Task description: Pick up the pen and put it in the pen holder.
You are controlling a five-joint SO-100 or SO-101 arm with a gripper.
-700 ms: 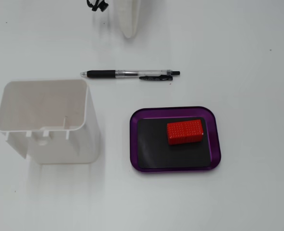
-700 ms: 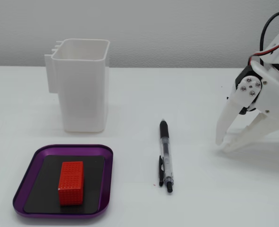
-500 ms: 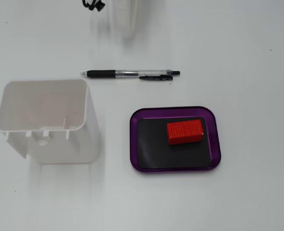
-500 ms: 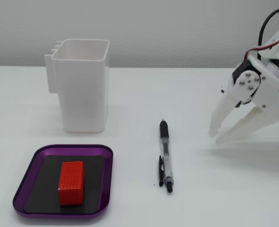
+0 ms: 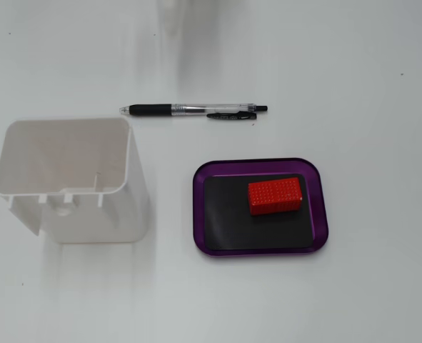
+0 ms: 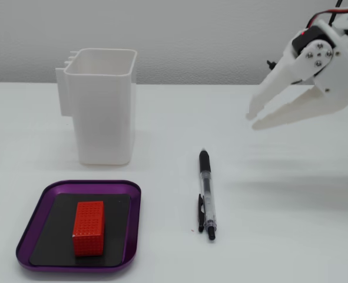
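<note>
Lying mid-bench: slim clear-barrelled black-grip plastic pen [image 6: 206, 192], light, stiff, slippery; best pinched at the rubber grip. White two-finger gripper [image 6: 252, 119] apart, empty.

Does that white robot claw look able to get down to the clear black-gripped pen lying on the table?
Probably yes: the gripper hangs open above the table, and the pen lies alone, apart from the white holder and purple tray.
</note>
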